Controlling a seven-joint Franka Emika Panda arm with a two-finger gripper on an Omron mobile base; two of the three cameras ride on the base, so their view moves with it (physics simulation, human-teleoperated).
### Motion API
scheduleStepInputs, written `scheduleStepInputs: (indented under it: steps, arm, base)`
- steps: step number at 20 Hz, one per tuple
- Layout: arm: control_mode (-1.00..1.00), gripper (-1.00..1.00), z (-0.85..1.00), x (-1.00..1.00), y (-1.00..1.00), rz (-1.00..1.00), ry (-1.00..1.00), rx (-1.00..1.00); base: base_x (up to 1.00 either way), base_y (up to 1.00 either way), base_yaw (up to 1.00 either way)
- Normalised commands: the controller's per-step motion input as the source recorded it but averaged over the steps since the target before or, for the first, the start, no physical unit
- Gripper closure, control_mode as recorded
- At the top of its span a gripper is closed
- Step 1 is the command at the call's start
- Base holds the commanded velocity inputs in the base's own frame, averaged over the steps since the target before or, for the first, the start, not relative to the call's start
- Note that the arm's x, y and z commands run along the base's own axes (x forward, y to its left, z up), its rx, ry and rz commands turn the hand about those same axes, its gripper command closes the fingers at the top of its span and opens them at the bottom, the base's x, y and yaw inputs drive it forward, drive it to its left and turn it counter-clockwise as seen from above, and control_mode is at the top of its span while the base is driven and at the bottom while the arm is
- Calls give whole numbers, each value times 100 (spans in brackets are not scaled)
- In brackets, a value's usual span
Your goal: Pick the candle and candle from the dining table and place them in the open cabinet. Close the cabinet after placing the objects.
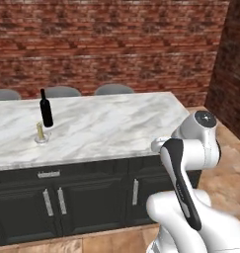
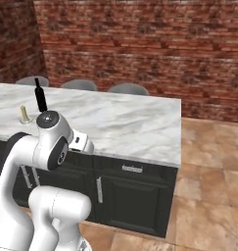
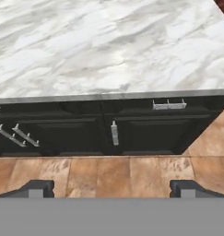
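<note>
The tall slim pale-yellow candle (image 1: pixel 40 132) (image 2: pixel 24 114) stands on its round silvery base near the left end of the dining table (image 1: pixel 116 123) (image 2: pixel 130 122). The marble top (image 3: pixel 109 46) and black fronts lie ahead in the hand view. My gripper (image 3: pixel 111 189) hangs in front of the table's near side, above the floor, far from the candle. It is open, its fingertips (image 3: pixel 37 188) wide apart with nothing between them. The squat golden candle and the cabinet are out of view.
A tall black bottle (image 1: pixel 46 108) (image 2: pixel 40 96) stands just behind the candle. Grey chair backs (image 1: pixel 114 89) (image 2: pixel 129 88) line the table's far side before a brick wall. Tiled floor (image 2: pixel 208 171) opens to the right of the table.
</note>
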Motion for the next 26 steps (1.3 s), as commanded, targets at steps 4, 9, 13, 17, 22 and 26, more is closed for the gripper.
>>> scheduleStepInputs:
  steps: [4, 9, 13, 17, 22, 26]
  arm:
    - [100, -100, 0, 0, 0, 0, 0, 0]
    - [100, -100, 0, 0, 0, 0, 0, 0]
    - [100, -100, 0, 0, 0, 0, 0, 0]
    - [100, -100, 0, 0, 0, 0, 0, 0]
    - [100, -100, 0, 0, 0, 0, 0, 0]
    - [100, -100, 0, 0, 0, 0, 0, 0]
  base:
    - [10, 74, 0]
    - [14, 69, 0]
    - [14, 69, 0]
    - [15, 68, 0]
    - [18, 67, 0]
    - [19, 61, 1]
